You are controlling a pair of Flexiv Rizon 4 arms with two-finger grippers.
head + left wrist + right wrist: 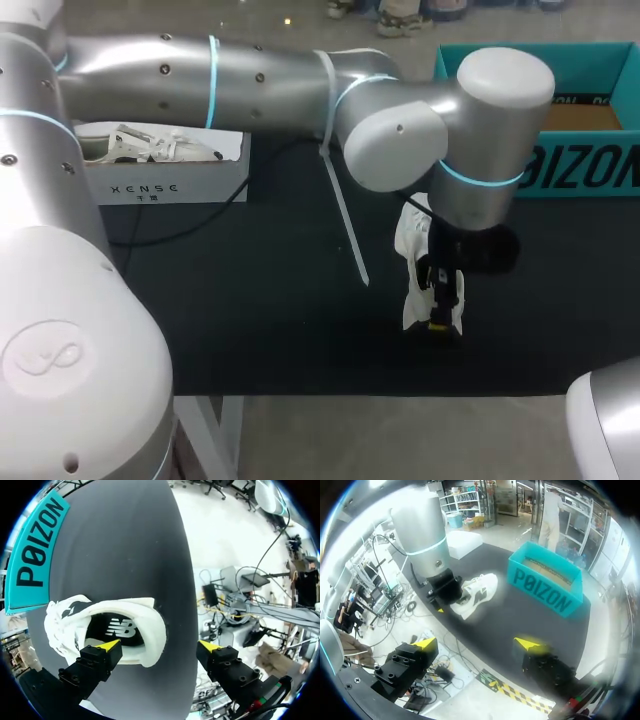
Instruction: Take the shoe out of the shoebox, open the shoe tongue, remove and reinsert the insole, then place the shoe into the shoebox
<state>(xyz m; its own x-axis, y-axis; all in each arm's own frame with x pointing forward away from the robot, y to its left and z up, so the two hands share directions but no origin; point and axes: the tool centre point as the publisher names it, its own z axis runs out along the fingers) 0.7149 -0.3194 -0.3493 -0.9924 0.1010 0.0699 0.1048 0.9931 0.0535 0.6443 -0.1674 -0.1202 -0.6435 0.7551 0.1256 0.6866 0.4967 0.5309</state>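
From the head view, the left gripper (440,316) hung over a white sneaker (410,240) that lay on the black mat (260,320), outside the teal shoebox (600,165). From the left wrist view, its fingers stood wide apart, one tip over the black insole (117,630) and the other clear of the heel. From the right wrist view, the right gripper (476,644) was spread too, holding nothing, well apart from the sneaker.

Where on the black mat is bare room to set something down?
Bare mat lies between the white box and the shoe, and right of the shoe, before the teal shoebox. It is crowded at the shoe, where the left pincer hangs.
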